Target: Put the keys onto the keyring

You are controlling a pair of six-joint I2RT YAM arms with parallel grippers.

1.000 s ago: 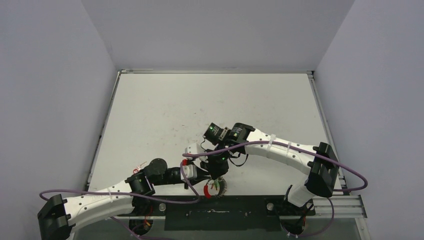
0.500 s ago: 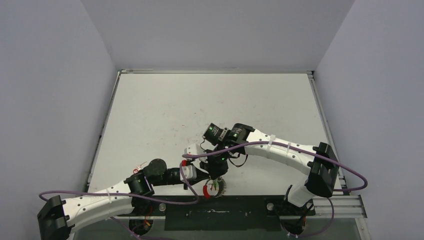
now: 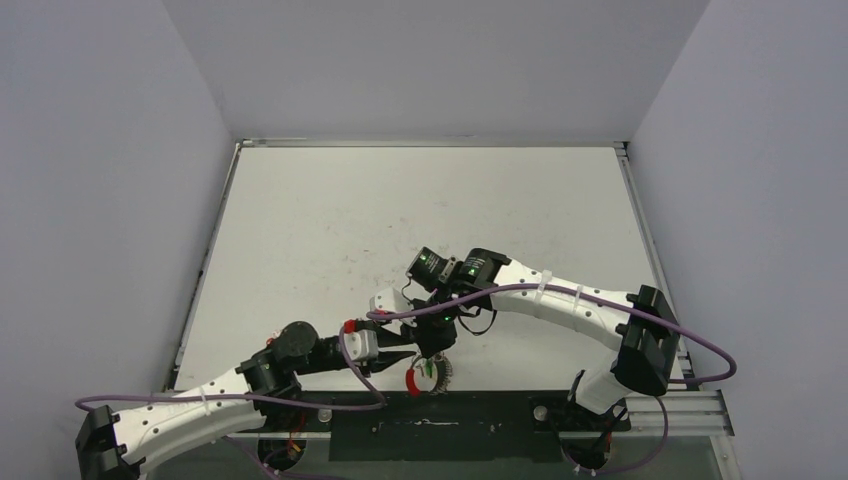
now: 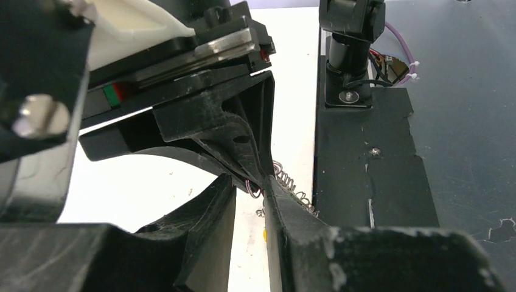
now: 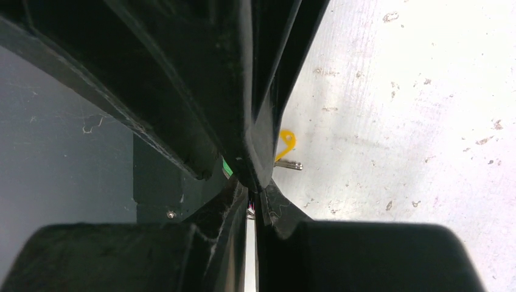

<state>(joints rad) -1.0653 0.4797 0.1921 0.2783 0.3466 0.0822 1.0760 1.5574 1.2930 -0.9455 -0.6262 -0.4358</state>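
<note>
The closed right pincer (image 3: 433,354) hides only the top of the keyring (image 3: 411,381).

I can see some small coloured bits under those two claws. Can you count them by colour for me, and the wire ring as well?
red plastic piece: 1
green tag: 1
yellow tag: 1
keyring: 1
Total: 4

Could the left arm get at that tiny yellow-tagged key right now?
Probably not cleanly: the key lies right beside the left fingers, but the right fingers, pinched shut, point down onto that same spot.
</note>
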